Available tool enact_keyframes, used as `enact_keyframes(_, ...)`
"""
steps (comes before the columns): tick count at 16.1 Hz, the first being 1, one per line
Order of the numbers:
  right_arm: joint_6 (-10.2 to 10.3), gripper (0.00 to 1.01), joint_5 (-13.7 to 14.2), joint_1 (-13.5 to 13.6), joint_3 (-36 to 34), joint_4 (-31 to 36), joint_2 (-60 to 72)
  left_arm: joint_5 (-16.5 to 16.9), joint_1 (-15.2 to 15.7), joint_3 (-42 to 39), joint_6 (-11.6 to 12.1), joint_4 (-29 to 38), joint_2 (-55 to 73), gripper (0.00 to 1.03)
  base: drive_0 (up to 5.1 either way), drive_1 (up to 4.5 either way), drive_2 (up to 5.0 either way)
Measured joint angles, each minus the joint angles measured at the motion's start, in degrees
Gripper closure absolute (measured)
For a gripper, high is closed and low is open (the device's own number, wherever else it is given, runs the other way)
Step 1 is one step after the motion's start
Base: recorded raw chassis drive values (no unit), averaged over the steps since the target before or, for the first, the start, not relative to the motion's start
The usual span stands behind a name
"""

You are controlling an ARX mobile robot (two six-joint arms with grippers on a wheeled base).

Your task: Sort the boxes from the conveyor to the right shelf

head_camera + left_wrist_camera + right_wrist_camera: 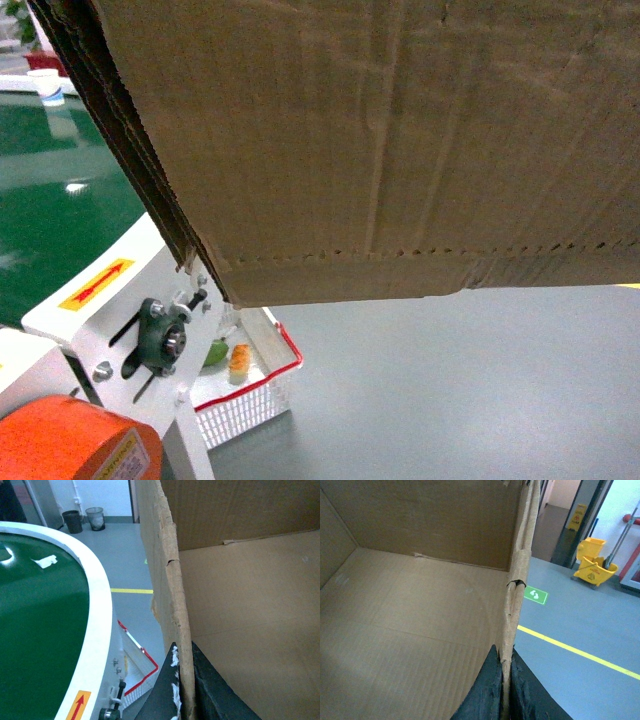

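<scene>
Both end effectors, left [184, 690] and right [504, 690], pinch opposite walls of the raised carton [400, 140].

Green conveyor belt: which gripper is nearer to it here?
Left. The left gripper clamps the carton wall beside the conveyor; the right gripper clamps the opposite wall.

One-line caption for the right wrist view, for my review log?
Right claw pinching the torn wall of the empty cardboard box, yellow mop bucket on the grey floor beyond.

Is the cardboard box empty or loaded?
Empty as far as visible: both wrist views show the box's bare floor; near corners are hidden.
</scene>
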Motion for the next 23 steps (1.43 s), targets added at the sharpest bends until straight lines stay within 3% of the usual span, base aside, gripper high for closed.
enact_keyframes(23, 0.00, 0.99, 0.02, 0.00, 0.00, 0.00, 0.00, 0.00, 0.00, 0.00, 0.00, -0.02, 0.00, 1.01, -1.2, -1.22, -1.2)
